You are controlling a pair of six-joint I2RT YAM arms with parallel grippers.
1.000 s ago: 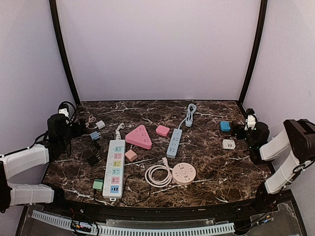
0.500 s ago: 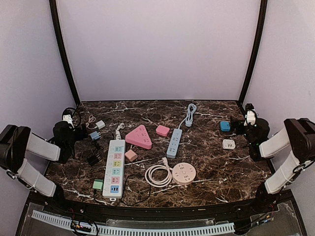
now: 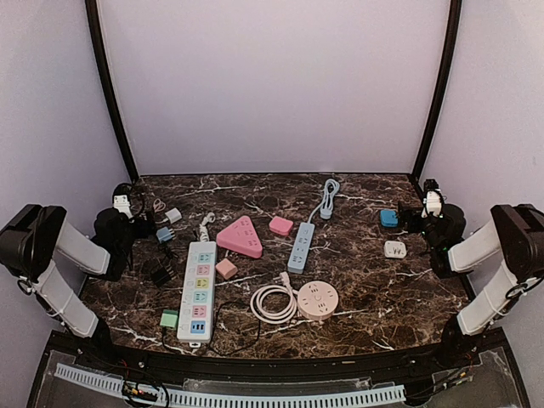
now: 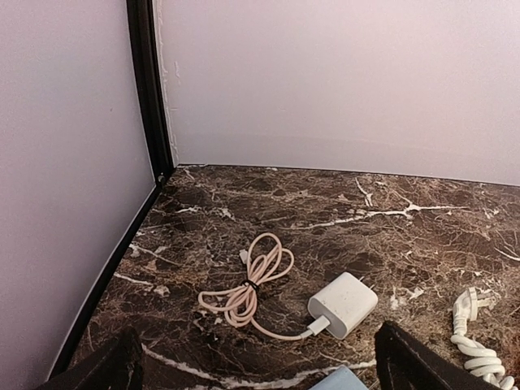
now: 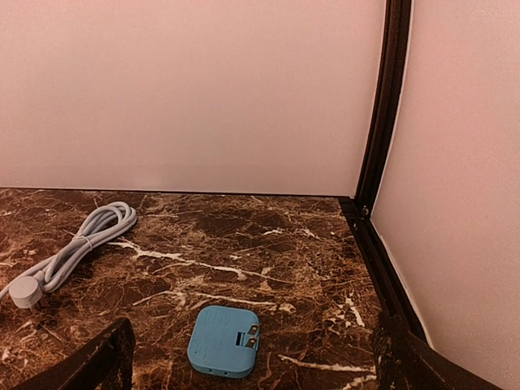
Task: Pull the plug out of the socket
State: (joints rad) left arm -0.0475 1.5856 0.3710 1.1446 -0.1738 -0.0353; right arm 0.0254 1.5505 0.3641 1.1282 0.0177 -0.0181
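Observation:
A long white power strip (image 3: pixel 197 291) with coloured sockets lies left of centre. A green plug (image 3: pixel 169 319) and a pink adapter (image 3: pixel 226 269) lie beside it. My left gripper (image 3: pixel 138 223) is open and empty at the far left, facing a white charger (image 4: pixel 343 304) with a pink cable (image 4: pixel 244 284). My right gripper (image 3: pixel 410 223) is open and empty at the far right, facing a blue adapter (image 5: pixel 224 341). Both grippers (image 4: pixel 260 382) (image 5: pixel 252 378) show only their black fingertips.
A pink triangular socket (image 3: pixel 240 236), a blue strip (image 3: pixel 301 246) with a grey coiled cable (image 5: pixel 81 244), a round pink socket (image 3: pixel 318 300) with a white cord (image 3: pixel 272 302), a black plug (image 3: pixel 160 274) and a white adapter (image 3: pixel 394 249) lie about. Walls stand close on both sides.
My left arm has folded back and its gripper has moved a little right and towards the rear. My right gripper has shifted slightly towards the rear. Nothing on the table has moved.

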